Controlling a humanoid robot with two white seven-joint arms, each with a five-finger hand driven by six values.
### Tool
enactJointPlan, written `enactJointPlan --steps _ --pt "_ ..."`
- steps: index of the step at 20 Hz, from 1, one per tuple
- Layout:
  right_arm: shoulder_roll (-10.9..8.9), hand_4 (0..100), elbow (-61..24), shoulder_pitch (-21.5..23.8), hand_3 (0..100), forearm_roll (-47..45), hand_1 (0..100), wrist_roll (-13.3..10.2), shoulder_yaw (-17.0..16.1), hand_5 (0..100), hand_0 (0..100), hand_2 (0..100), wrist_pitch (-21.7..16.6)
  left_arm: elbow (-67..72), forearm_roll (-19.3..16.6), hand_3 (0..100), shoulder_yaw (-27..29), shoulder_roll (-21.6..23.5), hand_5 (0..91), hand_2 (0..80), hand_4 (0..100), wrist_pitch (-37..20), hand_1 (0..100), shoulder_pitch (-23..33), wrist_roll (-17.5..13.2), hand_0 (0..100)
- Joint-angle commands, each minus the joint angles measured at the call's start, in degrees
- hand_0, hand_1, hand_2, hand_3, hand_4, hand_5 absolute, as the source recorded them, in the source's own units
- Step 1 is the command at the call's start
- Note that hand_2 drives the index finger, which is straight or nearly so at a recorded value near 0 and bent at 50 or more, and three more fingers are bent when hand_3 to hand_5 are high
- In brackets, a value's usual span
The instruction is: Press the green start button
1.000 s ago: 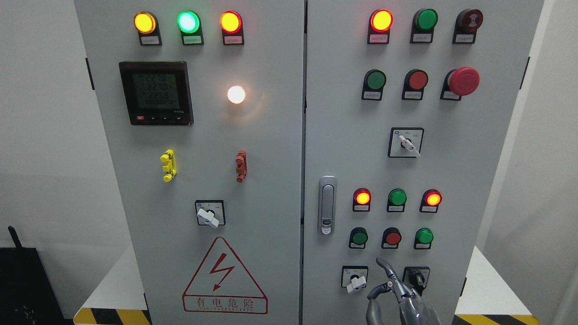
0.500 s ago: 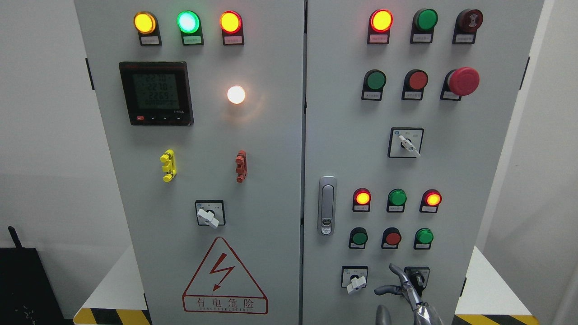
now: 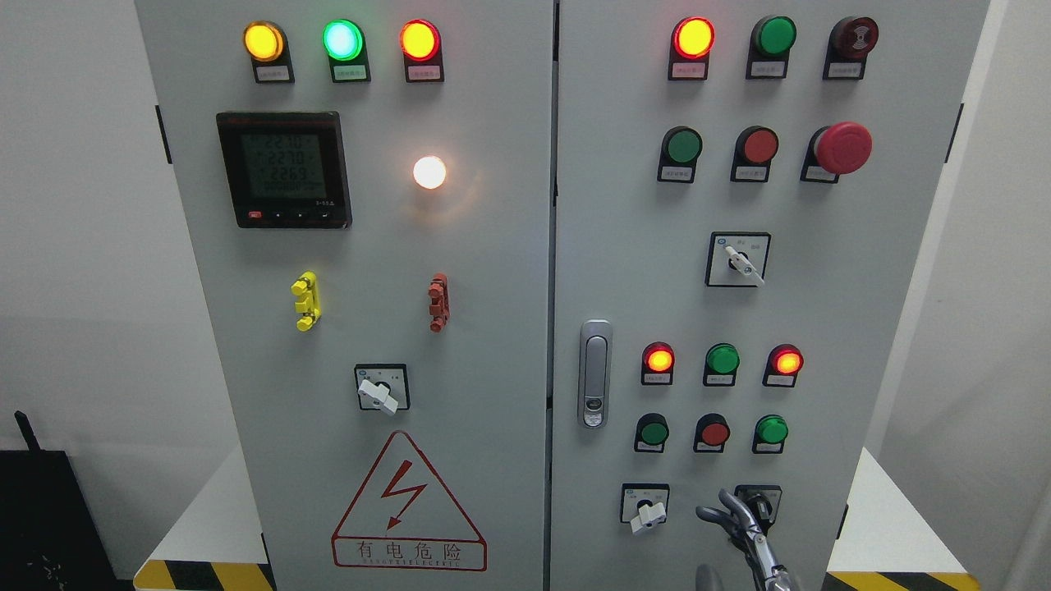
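The right hand (image 3: 743, 533) showed only at the bottom edge, right of the middle, with its arm coming up from below. Two dark metal fingers (image 3: 733, 507) were visible, one raised and hooked, one curling off to the left, apart from each other and holding nothing; the rest of the hand was cut off by the frame. The raised finger lay just before the left edge of a black key switch (image 3: 757, 502) on the cabinet (image 3: 624, 271), but whether it touched the panel could not be told. Just left of the hand sat a white-handled selector (image 3: 645, 507).

Directly above the hand ran a row of three buttons: a dark green button (image 3: 654, 431) up and to the left, a red button (image 3: 713, 432) straight above, and a brighter green button (image 3: 771, 429) up and slightly to the right. The hand touched none of them. Which of the green ones was the start button could not be read from its label. Above that row stood three lamps, the outer two (image 3: 658, 359) lit red-orange and the middle one green. Further above the hand was another selector (image 3: 738, 259), then a second green button (image 3: 682, 146) beside a red one and a red mushroom stop (image 3: 842, 148). Far to the upper left were a meter (image 3: 284, 169) with a lit display and a white lamp (image 3: 429, 172). The left hand was out of view.
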Motion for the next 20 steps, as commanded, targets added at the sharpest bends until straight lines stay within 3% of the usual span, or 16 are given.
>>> enactJointPlan --steps 1,7,20 --pt "-0.21 2 -1.81 0.96 11 -7.05 29 1.43 1.89 0 68 0 0.46 0.08 0.0 0 0.0 0.0 0.0 0.0 0 -0.02 56 0.0 -0.01 12" --pt "-0.3 0 -4.44 4.03 0 -13.56 25 5.12 1.89 0 67 0 0.63 0.0 0.0 0 0.0 0.0 0.0 0.0 0 -0.02 56 0.0 -0.01 12" --pt "-0.47 0 -4.09 4.3 0 -14.18 19 5.65 1.19 0 54 0 0.46 0.0 0.0 0 0.0 0.0 0.0 0.0 0 -0.02 56 0.0 -0.01 12"
